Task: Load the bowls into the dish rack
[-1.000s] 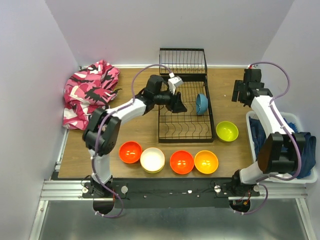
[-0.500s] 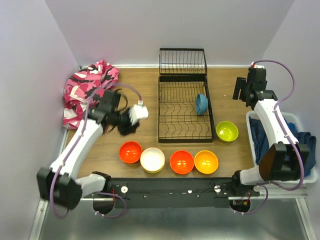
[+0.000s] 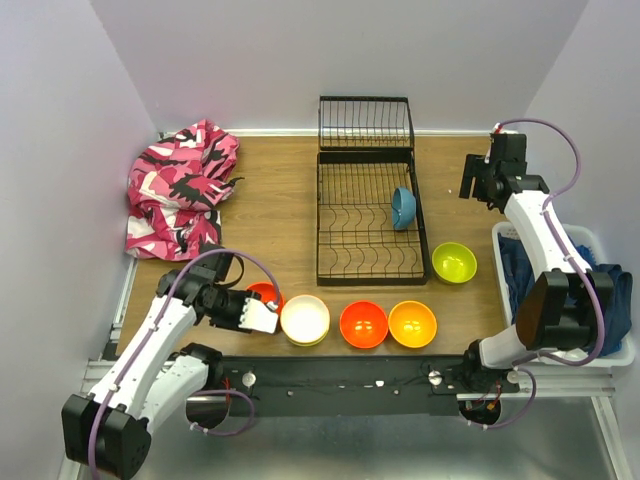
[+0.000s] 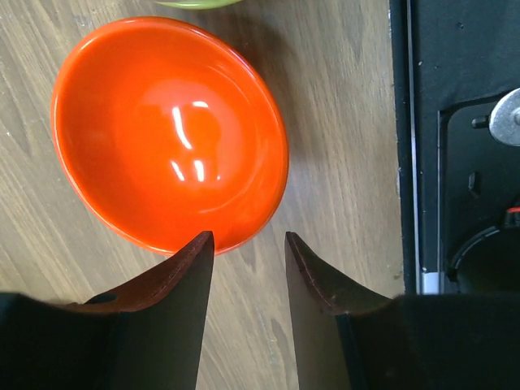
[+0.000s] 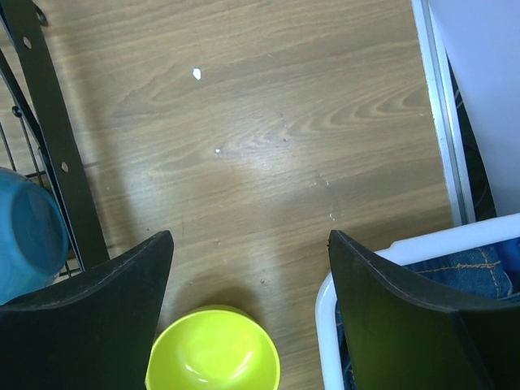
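Five bowls stand on the table: orange-red, cream-white, red, orange and lime green. A blue bowl leans on edge in the black wire dish rack. My left gripper is open and empty, low over the orange-red bowl's near edge. In the left wrist view its fingertips sit at the rim of that bowl. My right gripper is open and empty, raised to the right of the rack. Its wrist view shows the lime bowl and blue bowl below.
A pink camouflage cloth lies at the far left. A white basket of blue cloth stands at the right edge; its rim shows in the right wrist view. The rack's wire flap stands up at the far end.
My left arm has swung from the rack back to the near left and come down over the orange-red bowl. My right arm has shifted only slightly.
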Robot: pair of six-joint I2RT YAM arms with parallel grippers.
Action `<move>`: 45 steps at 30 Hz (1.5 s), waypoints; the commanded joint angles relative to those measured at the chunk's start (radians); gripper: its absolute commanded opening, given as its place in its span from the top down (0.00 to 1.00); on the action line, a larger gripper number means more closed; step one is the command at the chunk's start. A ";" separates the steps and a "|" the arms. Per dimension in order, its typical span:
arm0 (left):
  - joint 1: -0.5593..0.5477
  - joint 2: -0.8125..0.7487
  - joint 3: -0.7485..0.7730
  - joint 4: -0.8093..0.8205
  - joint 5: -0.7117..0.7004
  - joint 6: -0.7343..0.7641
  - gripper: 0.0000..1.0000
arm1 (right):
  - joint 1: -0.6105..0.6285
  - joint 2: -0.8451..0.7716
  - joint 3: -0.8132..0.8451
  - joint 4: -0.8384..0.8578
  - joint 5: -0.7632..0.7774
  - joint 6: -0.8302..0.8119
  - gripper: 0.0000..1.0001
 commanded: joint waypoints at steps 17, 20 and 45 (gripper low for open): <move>0.000 0.097 -0.056 0.058 0.072 0.067 0.88 | -0.002 -0.047 -0.021 -0.012 -0.025 0.013 0.16; 0.000 0.094 -0.039 0.061 0.066 0.044 0.95 | -0.003 -0.044 -0.018 -0.009 -0.030 0.019 0.16; -0.098 0.667 0.655 0.995 0.574 -1.241 1.00 | -0.003 0.012 0.037 -0.005 0.001 0.030 0.16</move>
